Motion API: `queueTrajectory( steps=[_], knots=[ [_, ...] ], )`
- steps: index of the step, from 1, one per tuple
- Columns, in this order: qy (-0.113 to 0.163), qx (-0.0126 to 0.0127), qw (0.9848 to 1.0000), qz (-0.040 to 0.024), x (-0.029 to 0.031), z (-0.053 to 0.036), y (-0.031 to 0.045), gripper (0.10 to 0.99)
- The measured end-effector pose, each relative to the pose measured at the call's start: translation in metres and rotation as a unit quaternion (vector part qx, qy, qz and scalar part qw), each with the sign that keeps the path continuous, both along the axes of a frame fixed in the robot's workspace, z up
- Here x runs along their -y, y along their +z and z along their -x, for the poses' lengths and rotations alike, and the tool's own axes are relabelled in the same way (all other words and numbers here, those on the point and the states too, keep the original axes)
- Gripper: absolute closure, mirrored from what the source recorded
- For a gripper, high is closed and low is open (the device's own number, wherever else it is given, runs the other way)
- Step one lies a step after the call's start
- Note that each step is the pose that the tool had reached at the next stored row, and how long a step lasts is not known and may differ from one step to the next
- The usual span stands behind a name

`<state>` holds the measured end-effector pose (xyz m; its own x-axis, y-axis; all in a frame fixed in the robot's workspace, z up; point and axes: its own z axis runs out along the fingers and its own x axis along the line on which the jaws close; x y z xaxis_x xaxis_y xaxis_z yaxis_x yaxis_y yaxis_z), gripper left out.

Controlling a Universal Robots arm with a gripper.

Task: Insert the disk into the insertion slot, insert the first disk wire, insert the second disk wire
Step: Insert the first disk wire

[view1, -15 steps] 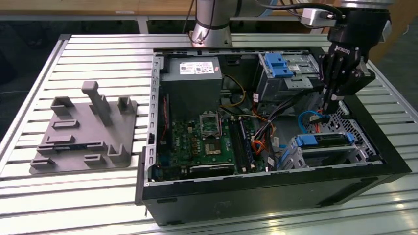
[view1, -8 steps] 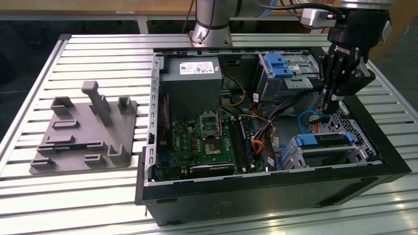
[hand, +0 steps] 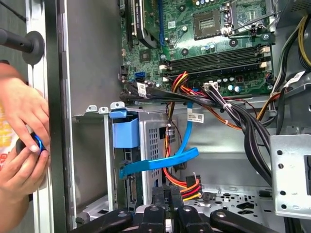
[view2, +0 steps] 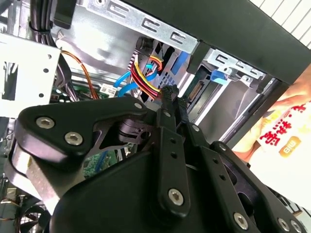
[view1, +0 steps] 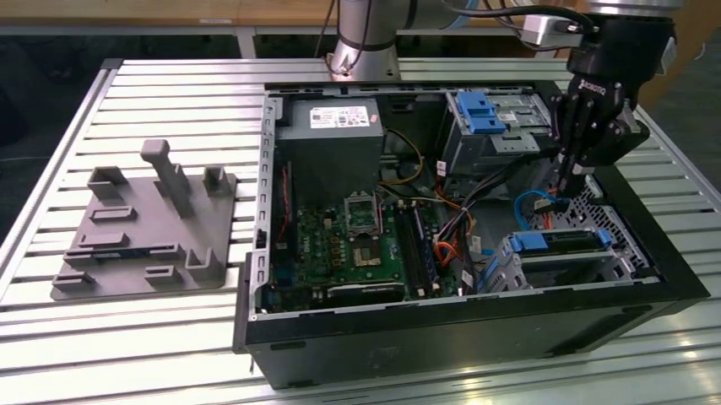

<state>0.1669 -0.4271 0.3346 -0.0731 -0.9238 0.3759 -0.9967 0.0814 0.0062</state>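
Observation:
The disk [view1: 560, 242], in its bright blue carrier, lies inside the insertion slot [view1: 617, 257], a silver perforated cage at the case's front on the exterior view's right. In the first wrist view the carrier's blue tab [hand: 125, 133] and the cage wall [hand: 153, 141] show. My gripper [view1: 569, 181] reaches down into the case just behind that cage. Its fingers [hand: 160, 213] are shut on a black plug with red, yellow and black wires [hand: 187, 187]. A flat blue disk wire [hand: 160, 162] hangs loose beside the cage. The second wrist view shows the gripper [view2: 170, 97] pointing at the disk's rear port [view2: 199, 90].
A motherboard [view1: 349, 245], a power supply [view1: 333, 143] and a grey cage with a blue latch [view1: 485, 114] crowd the case. Thick black cable bundles [hand: 233, 116] run past the gripper. A grey fixture plate [view1: 141, 236] lies on the table. A person's hands [hand: 22, 121] rest outside the case wall.

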Motion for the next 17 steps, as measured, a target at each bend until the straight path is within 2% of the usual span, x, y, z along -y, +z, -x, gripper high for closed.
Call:
queueTrajectory(
  steps=[4,7,8,13,14,17],
  knots=[
    [0.0,-0.0067,1.0,-0.0014,0.0028,-0.0006,0.0036,0.922],
    [0.0,-0.0156,0.9999,-0.0019,0.0032,-0.0028,0.006,0.922],
    [0.0,-0.0177,0.9998,-0.0027,0.0033,-0.0039,0.0061,0.922],
    [0.0,-0.0181,0.9997,-0.0192,0.0062,-0.0056,0.0062,0.922],
    [-0.001,-0.018,0.9996,-0.0234,0.0109,-0.0056,0.0065,0.922],
    [-0.003,-0.018,0.9995,-0.0239,0.0149,-0.0056,0.0065,0.922]
  ],
)
